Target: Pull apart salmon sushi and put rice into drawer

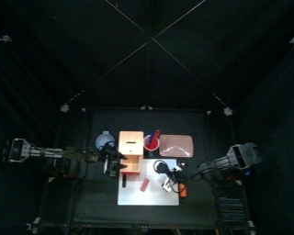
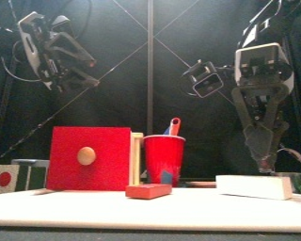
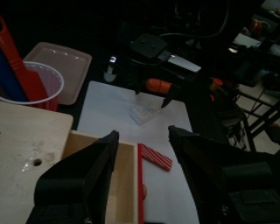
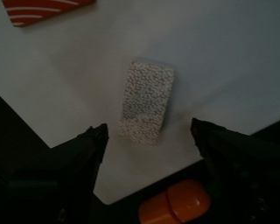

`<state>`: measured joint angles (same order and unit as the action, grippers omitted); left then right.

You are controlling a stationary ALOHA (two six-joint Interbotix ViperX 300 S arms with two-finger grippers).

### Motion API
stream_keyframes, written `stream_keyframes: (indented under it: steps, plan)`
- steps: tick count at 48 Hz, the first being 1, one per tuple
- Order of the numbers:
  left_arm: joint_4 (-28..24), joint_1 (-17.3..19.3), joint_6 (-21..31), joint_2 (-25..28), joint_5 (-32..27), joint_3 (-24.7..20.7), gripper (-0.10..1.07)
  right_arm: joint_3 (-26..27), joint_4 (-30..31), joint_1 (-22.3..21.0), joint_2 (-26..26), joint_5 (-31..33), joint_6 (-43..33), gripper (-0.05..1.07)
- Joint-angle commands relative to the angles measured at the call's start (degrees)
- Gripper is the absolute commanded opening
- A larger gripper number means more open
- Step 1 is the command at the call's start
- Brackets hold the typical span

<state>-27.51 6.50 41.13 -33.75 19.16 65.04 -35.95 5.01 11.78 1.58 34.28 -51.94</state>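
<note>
The sushi lies in two parts on the white mat point(image 1: 150, 188). The salmon piece point(image 2: 148, 191), reddish with white stripes point(image 3: 156, 158), rests in front of the red cup. The white rice block point(image 4: 146, 101) lies apart to its right point(image 2: 254, 186). My right gripper point(image 4: 150, 131) hangs open straight above the rice, a jaw on each side, not touching it point(image 2: 261, 165). The drawer point(image 1: 133, 142) is a tan wooden box with a red front and wooden knob point(image 2: 87, 158). My left gripper point(image 3: 143, 136) is open and empty, above the drawer's top point(image 3: 25, 166).
A red cup point(image 2: 164, 158) holding blue and red utensils stands right of the drawer. A pink tray point(image 1: 176, 144) sits behind the mat and a grey-blue bowl point(image 1: 104, 140) left of the box. Black curtains enclose the table.
</note>
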Motion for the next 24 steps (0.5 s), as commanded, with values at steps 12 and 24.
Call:
stream_keyframes:
  steps: [12,24]
  plan:
    - [0.09,0.26,-0.09,-0.88,0.18,0.18,0.86,2.11,1.49,-0.18,2.02,-0.62,-0.18,1.03]
    - [0.35,0.26,0.0,-0.88,0.26,0.62,0.86,3.25,1.23,0.0,2.9,0.44,-0.18,0.95]
